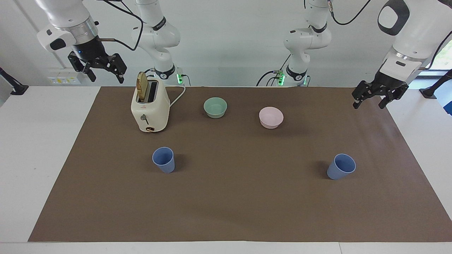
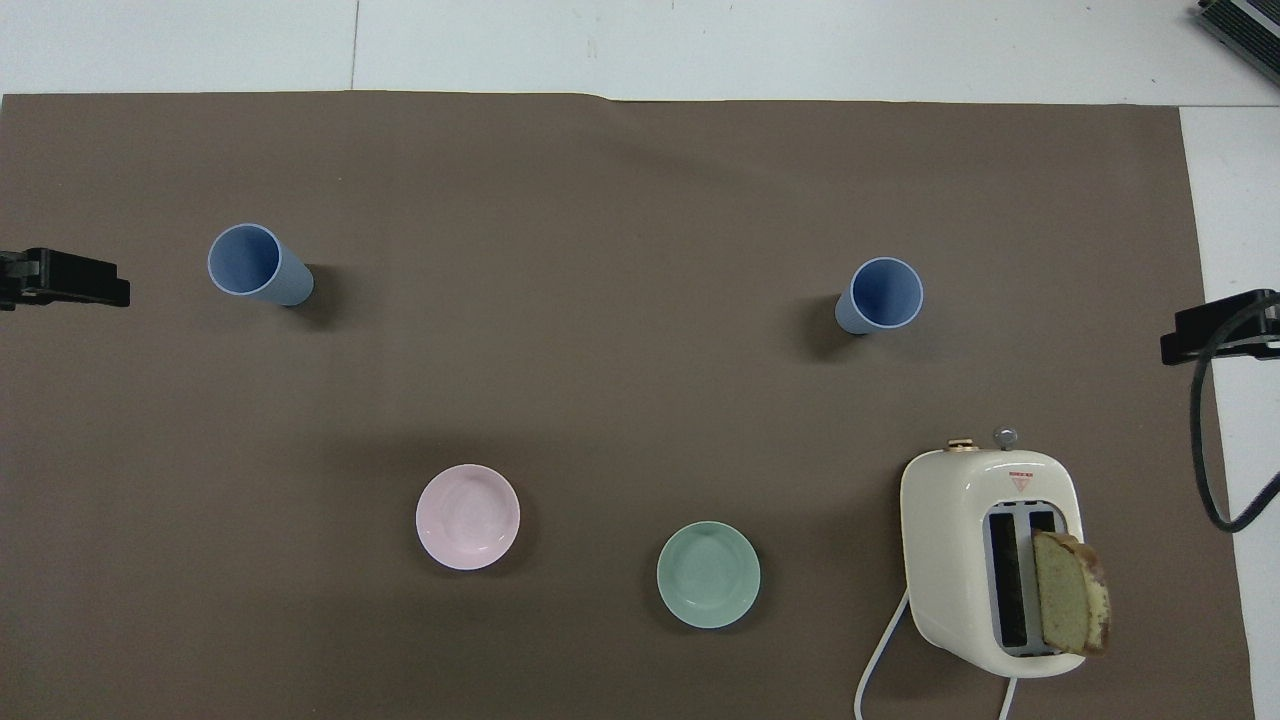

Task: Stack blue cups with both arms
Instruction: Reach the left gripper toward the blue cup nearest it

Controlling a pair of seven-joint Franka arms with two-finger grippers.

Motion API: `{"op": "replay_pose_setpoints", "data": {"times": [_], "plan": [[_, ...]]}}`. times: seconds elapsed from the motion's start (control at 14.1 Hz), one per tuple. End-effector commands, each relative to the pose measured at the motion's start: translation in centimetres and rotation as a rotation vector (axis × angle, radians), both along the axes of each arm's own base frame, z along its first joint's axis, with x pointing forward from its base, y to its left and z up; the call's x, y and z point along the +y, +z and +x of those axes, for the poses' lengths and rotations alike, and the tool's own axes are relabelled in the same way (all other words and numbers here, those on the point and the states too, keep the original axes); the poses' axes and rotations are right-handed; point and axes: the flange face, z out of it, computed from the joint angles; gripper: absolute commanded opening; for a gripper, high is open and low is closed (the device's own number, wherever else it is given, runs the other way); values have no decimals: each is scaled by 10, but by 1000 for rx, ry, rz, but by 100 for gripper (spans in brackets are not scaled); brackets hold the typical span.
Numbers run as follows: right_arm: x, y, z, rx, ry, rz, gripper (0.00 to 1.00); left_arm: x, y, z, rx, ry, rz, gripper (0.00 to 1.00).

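Two blue cups stand upright and apart on the brown mat (image 1: pixel 233 197). One cup (image 1: pixel 164 159) (image 2: pixel 882 294) is toward the right arm's end, farther from the robots than the toaster. The other cup (image 1: pixel 341 166) (image 2: pixel 255 263) is toward the left arm's end. My left gripper (image 1: pixel 369 104) is open and empty, in the air over the mat's edge at the left arm's end, apart from that cup. My right gripper (image 1: pixel 107 78) is open and empty, raised over the table beside the toaster, where the right arm waits.
A cream toaster (image 1: pixel 150 107) with a slice of bread (image 1: pixel 142 85) in one slot stands toward the right arm's end. A pale green bowl (image 1: pixel 215 107) and a pale pink bowl (image 1: pixel 271 117) sit nearer to the robots than the cups.
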Motion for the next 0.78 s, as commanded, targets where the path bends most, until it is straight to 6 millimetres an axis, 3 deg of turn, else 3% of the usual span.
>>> {"op": "replay_pose_setpoints", "data": {"times": [0.0,0.43,0.71], "plan": [[-1,0,-1,-6,7,10,100,20,-23,20,-41,27,15,100],[-1,0,-1,-6,7,10,100,48,-82,57,-66,73,15,100],[-1,0,-1,-8,7,10,100,48,-123,76,-63,82,11,100]]}}
